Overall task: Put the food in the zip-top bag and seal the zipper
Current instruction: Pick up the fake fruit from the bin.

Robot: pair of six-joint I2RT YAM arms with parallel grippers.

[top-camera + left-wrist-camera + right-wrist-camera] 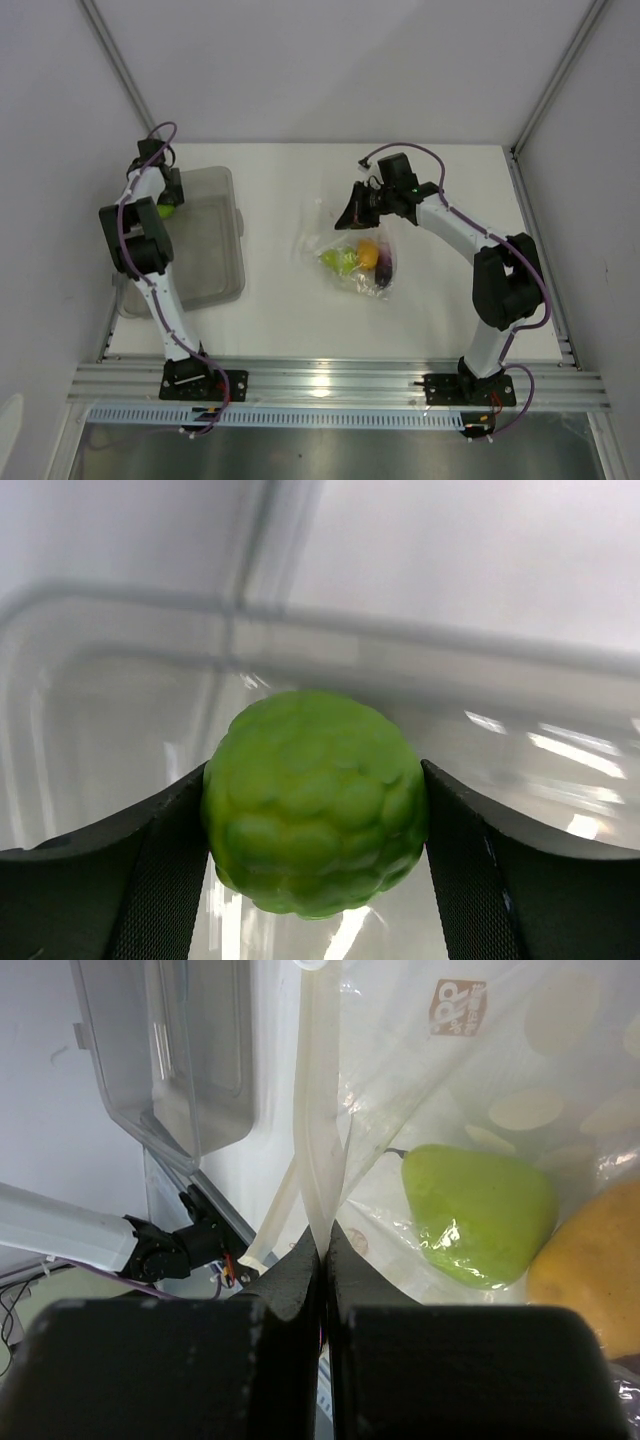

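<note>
My left gripper (167,207) is shut on the bumpy round green fruit (315,800), held over the translucent grey bin (205,240). The clear zip-top bag (322,222) lies mid-table with the yellow-green pear (337,260), the orange-yellow fruit (368,254) and the dark purple eggplant (381,277) inside. My right gripper (354,213) is shut on the bag's mouth edge, pinching the whitish zipper strip (318,1150). The right wrist view shows the pear (480,1212) and the orange fruit (590,1250) through the plastic.
The grey bin also shows in the right wrist view (170,1050) and as a rim in the left wrist view (380,645). An aluminium rail (330,380) runs along the near edge. White walls enclose the table on three sides.
</note>
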